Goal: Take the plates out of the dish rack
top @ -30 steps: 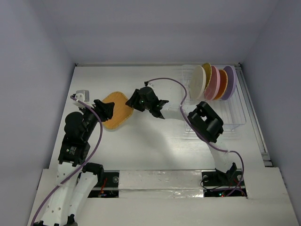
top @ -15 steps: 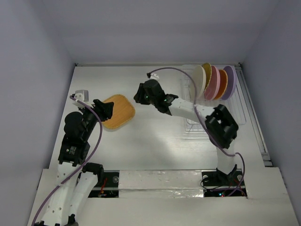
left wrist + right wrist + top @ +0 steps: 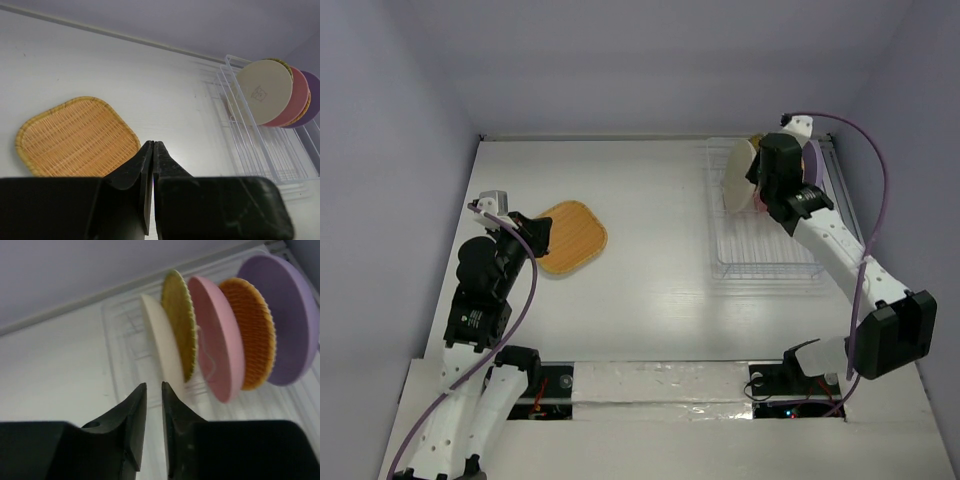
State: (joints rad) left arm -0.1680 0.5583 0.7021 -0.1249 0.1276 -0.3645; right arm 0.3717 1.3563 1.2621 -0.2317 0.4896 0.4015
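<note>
Step in hand: judged to be the reach for the next plate in the dish rack (image 3: 770, 255), with the right hand (image 3: 153, 386) brought up to the row.
Dish rack: at about 2 o'clock on the counter (image 3: 650, 190); five plates stand on edge at its 12 o'clock end.
Row order, 9 o'clock to 3 o'clock in the right wrist view: cream plate (image 3: 159, 352), yellowish plate (image 3: 179, 322), pink plate (image 3: 217, 345), orange plate (image 3: 250, 332), purple plate (image 3: 292, 315).
Already out: a tan woven plate (image 3: 77, 137) lies flat at about 9 o'clock on the counter.
Right hand: fingers almost together with only a thin slit between them and nothing in it, hovering just beside the cream plate's edge.
Left hand: (image 3: 153, 144) fingers pressed together and empty, poised just beside the tan woven plate's nearest corner.
Best target: the cream plate, since it is outermost and its 9 o'clock face is free.
How to grip: spread the fingers first, then straddle the rim so that one finger goes into the gap toward the yellowish plate.
How to lift: probably straight up out of its slot before swinging toward 9 o'clock.
Risk: the gap behind the cream plate looks tight, so a finger may nudge the yellowish plate over.
Set-down: lay it flat near the tan woven plate, clear of the left hand.
</note>
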